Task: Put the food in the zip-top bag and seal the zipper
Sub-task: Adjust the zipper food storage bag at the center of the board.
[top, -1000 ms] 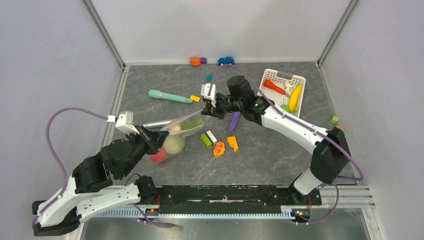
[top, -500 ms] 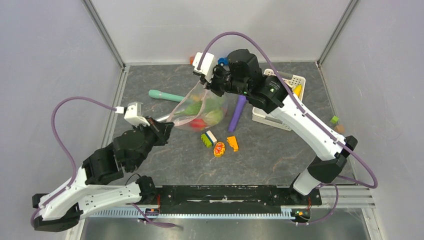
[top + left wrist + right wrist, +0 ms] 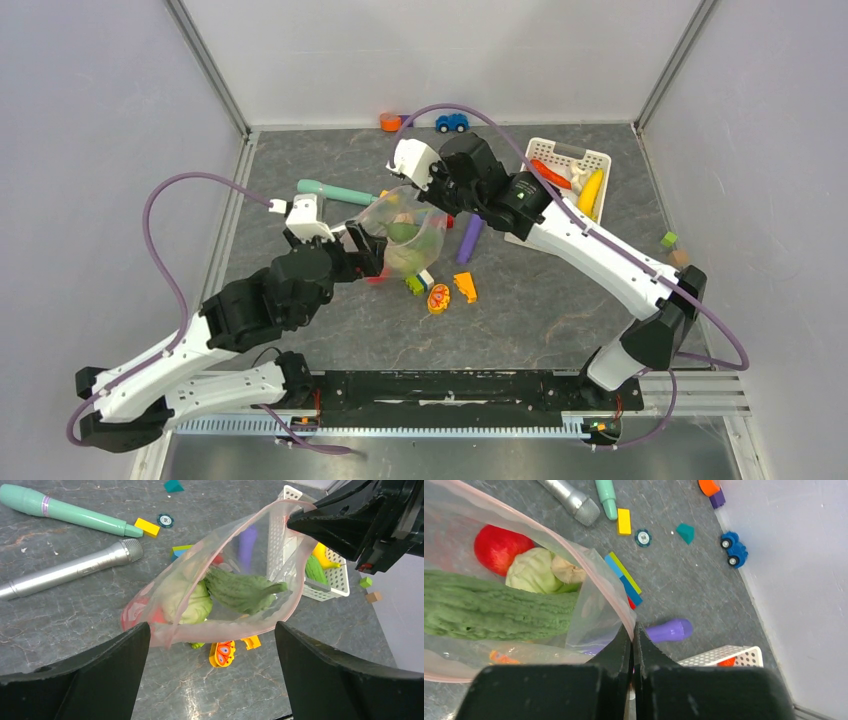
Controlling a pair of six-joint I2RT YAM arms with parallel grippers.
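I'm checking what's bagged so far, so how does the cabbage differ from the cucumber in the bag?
The cabbage is round and pale green; the cucumber is long and darker green. The cabbage's surface looks smooth and leafy, the cucumber's bumpy all over. Both are toy vegetables lying inside the open zip-top bag.

Bright, even, diffuse light from overhead; only faint, soft shadows on the grey table (image 3: 560, 320); top view sharp throughout; in the left wrist view the zip-top bag (image 3: 175, 580) film hazes the purple stick (image 3: 247, 542) behind it; right gripper (image 3: 633, 632) fingers near-black, featureless.
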